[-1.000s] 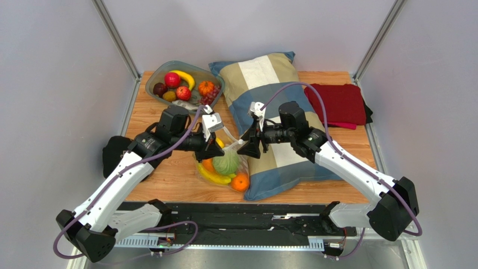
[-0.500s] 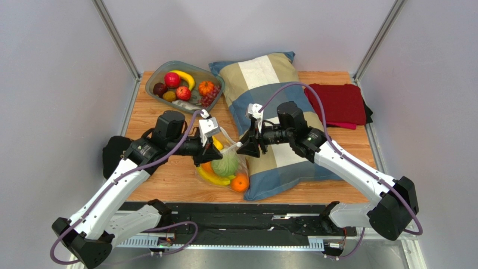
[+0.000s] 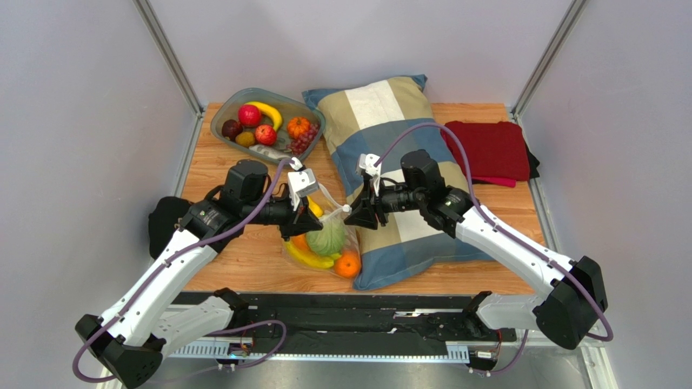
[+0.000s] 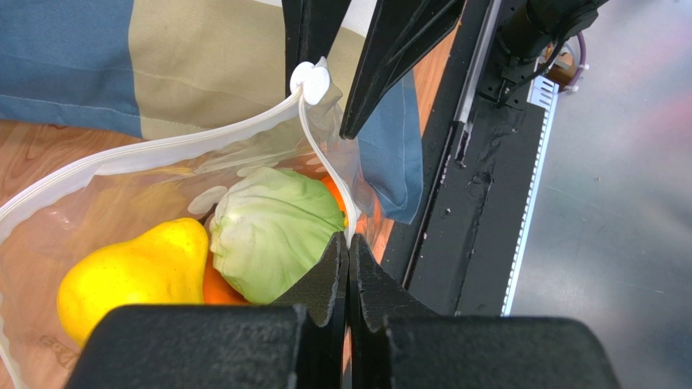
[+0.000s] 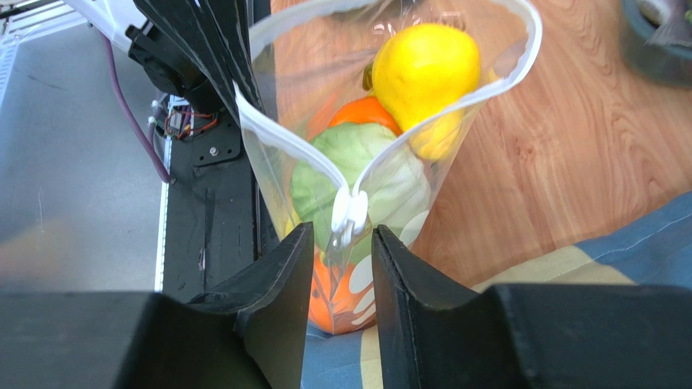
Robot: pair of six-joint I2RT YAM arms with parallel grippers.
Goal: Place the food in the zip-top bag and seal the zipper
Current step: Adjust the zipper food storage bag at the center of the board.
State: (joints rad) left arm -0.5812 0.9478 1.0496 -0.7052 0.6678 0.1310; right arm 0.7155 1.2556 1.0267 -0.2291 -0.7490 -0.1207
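The clear dotted zip-top bag [image 3: 329, 243] stands on the table against the pillow's left edge. It holds a green cabbage [image 4: 272, 231], a yellow pear [image 4: 134, 271], oranges [image 3: 348, 263] and a banana [image 3: 307, 254]. My left gripper [image 3: 307, 224] is shut on the white zipper strip [image 4: 203, 134] at the near side of the bag's mouth [image 4: 348, 247]. My right gripper [image 5: 343, 243] is open, its fingers on either side of the white zipper slider [image 5: 351, 215] at the end of the open mouth. It also shows in the top view [image 3: 357, 217]. The slider also shows in the left wrist view [image 4: 310, 81].
A grey bowl [image 3: 223, 113] at the back left holds apples, a banana, an orange and grapes. A blue and beige pillow [image 3: 382, 113] lies in the middle, a red cloth [image 3: 487, 150] at the back right. A black object [image 3: 162, 223] sits at the table's left edge.
My left gripper has shifted a little left and nearer, keeping the bag's edge. My right gripper has edged toward the slider.
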